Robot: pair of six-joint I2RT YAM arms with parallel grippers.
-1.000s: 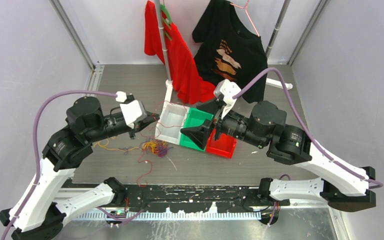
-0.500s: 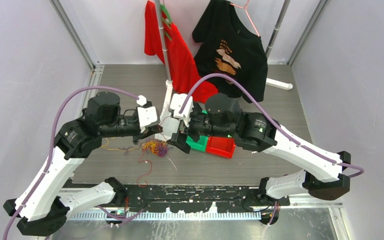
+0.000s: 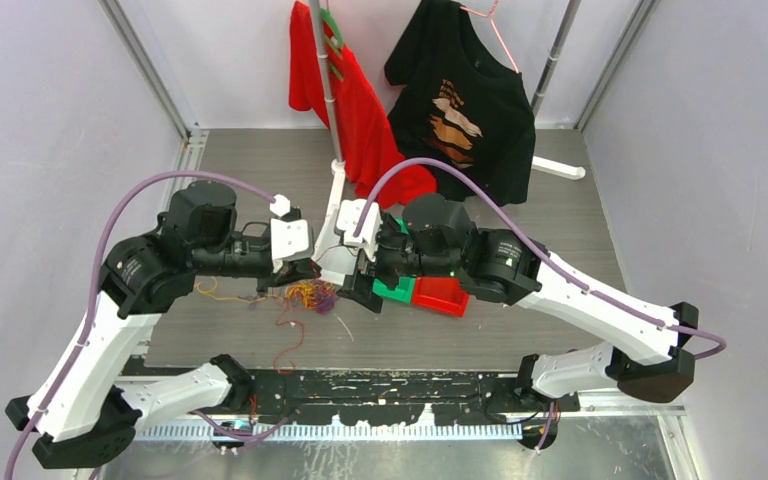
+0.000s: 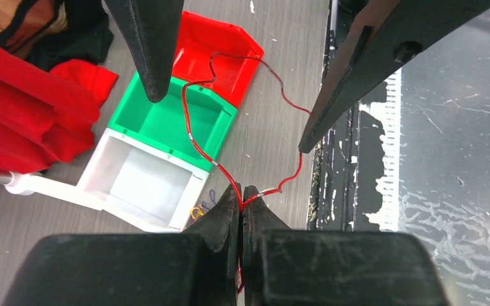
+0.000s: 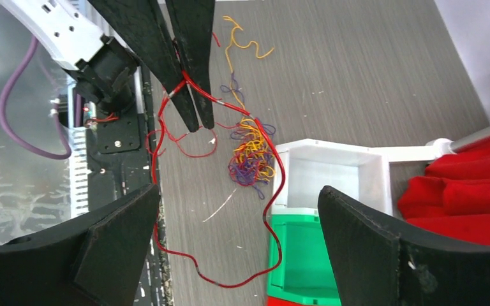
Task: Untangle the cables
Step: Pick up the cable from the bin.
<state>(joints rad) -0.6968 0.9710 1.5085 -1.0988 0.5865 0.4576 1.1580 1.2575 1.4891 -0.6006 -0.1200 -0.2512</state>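
The cables (image 3: 310,295) lie as a red, yellow and purple tangle (image 5: 252,153) on the grey table, just left of the bins. My left gripper (image 4: 241,194) is shut on one red cable (image 4: 194,137), which loops out past the green bin and hangs in a long curve (image 5: 274,185). In the top view the left gripper (image 3: 305,272) hovers over the tangle. My right gripper (image 5: 239,194) stands wide open, facing the left gripper (image 5: 201,124), with the red loop hanging between its fingers untouched. A loose yellow cable (image 5: 242,41) lies farther off.
A white bin (image 4: 134,178), a green bin (image 4: 166,121) and a red bin (image 4: 214,54) sit in a row beside the tangle. A red shirt (image 3: 360,120) and a black shirt (image 3: 465,100) hang on a rack at the back. The table's black front rail (image 3: 400,385) runs below.
The right arm has moved slightly left and lower, its open gripper still facing the left gripper. The left gripper, still shut on the red cable, shifted slightly toward the front rail over the tangle.
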